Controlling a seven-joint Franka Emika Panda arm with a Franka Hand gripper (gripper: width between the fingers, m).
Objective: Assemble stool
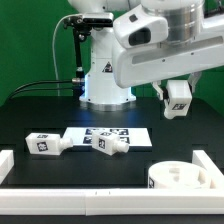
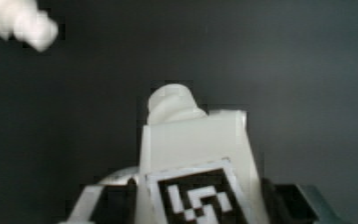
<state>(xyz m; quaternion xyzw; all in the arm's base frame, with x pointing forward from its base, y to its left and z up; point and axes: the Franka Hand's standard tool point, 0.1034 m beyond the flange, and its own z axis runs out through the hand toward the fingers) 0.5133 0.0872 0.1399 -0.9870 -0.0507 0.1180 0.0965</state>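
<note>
Gripper [image 1: 178, 102], approx half-closed on a leg [image 2: 194, 140], hung above the table; a loose hold might've let the leg slip & miss its hole.

On the table [image 1: 30, 110], the marker board [image 1: 75, 133] lies in front of the robot base [image 1: 100, 80]. The middle leg [image 1: 108, 146] lies across its front edge, and the left leg [image 1: 45, 143] is just beside the board toward the exterior view's left. The seat [image 1: 185, 180] sits at the front toward the exterior view's right, behind the front rail [image 1: 70, 187] and near the right rail [image 1: 205, 160]. The held leg [image 1: 178, 103] hangs above the table between the fingers of the gripper [image 2: 197, 195], behind the seat and well apart from the other legs.
</note>
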